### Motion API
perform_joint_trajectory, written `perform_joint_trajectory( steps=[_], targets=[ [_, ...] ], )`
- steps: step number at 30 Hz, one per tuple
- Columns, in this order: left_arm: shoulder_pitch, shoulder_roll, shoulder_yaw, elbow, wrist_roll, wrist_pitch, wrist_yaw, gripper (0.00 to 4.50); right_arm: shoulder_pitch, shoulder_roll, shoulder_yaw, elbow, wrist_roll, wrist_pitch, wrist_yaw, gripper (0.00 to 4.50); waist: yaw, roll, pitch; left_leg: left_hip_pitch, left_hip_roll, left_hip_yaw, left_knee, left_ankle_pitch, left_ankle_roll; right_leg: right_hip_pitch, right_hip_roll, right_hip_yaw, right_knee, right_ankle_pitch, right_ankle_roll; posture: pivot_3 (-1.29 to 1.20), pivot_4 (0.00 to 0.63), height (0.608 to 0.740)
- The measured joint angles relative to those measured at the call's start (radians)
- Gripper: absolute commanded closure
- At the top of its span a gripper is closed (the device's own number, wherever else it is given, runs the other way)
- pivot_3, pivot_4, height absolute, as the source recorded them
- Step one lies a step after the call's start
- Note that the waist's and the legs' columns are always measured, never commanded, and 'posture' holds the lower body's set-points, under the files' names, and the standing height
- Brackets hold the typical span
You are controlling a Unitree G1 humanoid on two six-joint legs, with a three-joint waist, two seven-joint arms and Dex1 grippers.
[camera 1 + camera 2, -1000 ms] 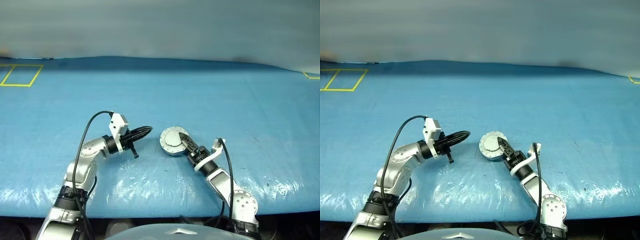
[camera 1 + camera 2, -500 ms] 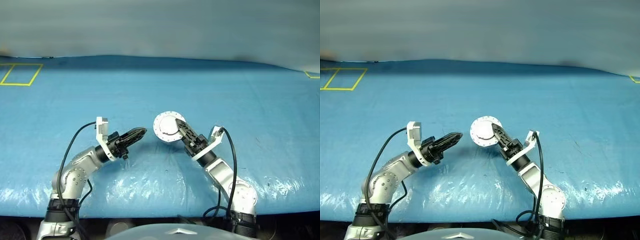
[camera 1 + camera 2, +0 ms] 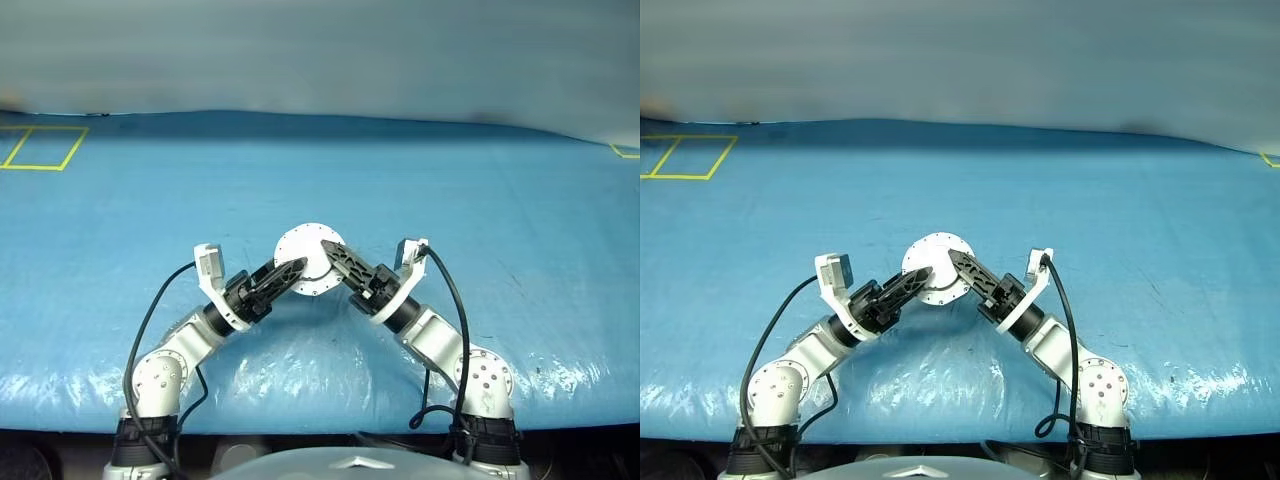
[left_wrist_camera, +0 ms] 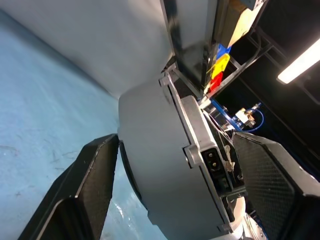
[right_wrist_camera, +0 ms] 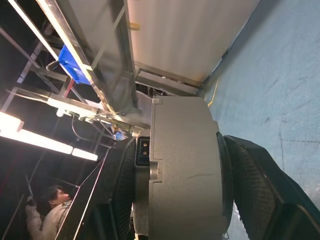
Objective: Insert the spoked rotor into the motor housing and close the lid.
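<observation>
The right gripper [image 3: 958, 268] clamps the closed housing [image 3: 936, 268] above the blue table [image 3: 1120, 210]. The left gripper [image 4: 180, 200] straddles it, fingers wide. Rotor hidden; no legible writing.

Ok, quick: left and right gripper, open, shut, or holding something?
Left gripper: open, fingers either side of the housing, not clamped.
Right gripper: shut on the housing, holding it up off the table.

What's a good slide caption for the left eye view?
Right gripper lifts the closed motor housing above the blue table while the open left gripper reaches in.
</observation>
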Motion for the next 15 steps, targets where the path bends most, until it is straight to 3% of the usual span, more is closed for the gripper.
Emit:
perform_joint_trajectory(
  steps=[11,15],
  targets=[
    [-0.050,-0.076,-0.036,0.071,-0.009,0.046,0.042,0.59,-0.016,-0.026,0.004,0.000,0.016,0.005,-0.046,2.06,-0.001,0.000,0.000,0.000,0.000,0.000,0.004,0.000,0.000,0.002,0.000,0.000,0.000,0.002,0.003,0.00,0.150,0.740],
    [-0.052,-0.080,-0.031,0.082,-0.015,0.059,0.062,1.53,-0.016,-0.035,0.005,-0.001,0.017,0.003,-0.059,2.06,0.000,0.000,0.000,0.000,0.000,0.000,0.004,0.000,0.000,0.002,0.000,0.001,0.000,0.002,0.003,0.00,0.150,0.740]
  ],
)
